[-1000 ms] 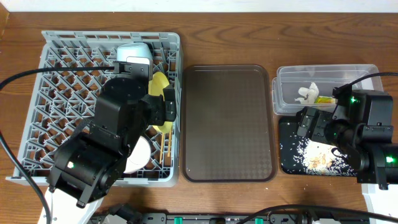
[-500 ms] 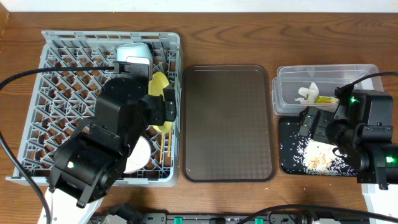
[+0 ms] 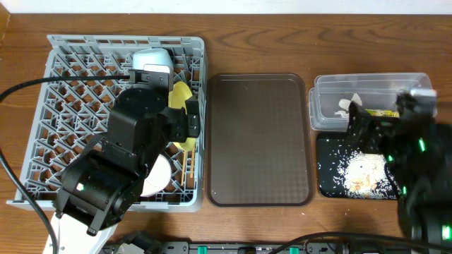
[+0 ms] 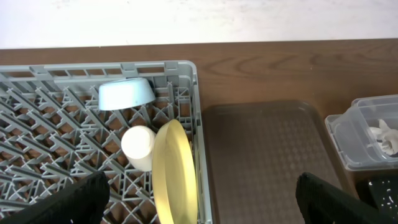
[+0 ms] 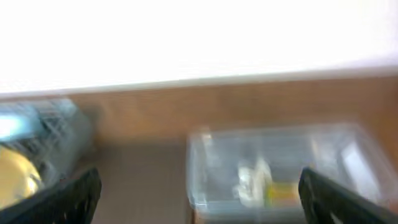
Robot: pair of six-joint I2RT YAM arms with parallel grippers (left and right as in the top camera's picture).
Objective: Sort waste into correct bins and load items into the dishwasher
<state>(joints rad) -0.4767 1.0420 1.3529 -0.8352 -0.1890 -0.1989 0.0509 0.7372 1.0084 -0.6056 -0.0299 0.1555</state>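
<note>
On the wooden bench (image 3: 282,42), at the left, one large square dish rack (image 3: 53,44) of grey plastic, with a grid of upright pegs over an open lattice. Inside it, toward the right wall, one round yellow plate (image 4: 174,168) standing on edge, smooth and thin; just beside it one small cream cup (image 4: 139,147), cylindrical and matte; farther back one light blue bowl (image 4: 126,93), glossy, tilted among the pegs. Near the front right corner of the rack, in the overhead view, thin wooden chopsticks (image 3: 187,168) lying along the lattice, their number not clear from here. In the middle of the bench, one brown serving tray (image 3: 258,139), rectangular with rounded corners and a fine pebbled surface. At the right, two bins of similar size, one just behind the other: one clear plastic tub (image 3: 367,79) at the back, one shallow black tray (image 3: 328,183) in front. In the tub, one crumpled white tissue (image 3: 346,107) and one small yellow-green wrapper (image 3: 385,111), side by side. On the black tray, white rice-like crumbs (image 3: 364,173) — scattered grains and one loose heap, too many to count. Left gripper (image 4: 202,193) above the rack near the plate, its fingers (image 4: 74,199) spread wide apart, released. Right gripper (image 5: 199,193) above the border of the two bins — blurred in both views, its dark fingers (image 5: 68,199) also spread wide and released.
</note>
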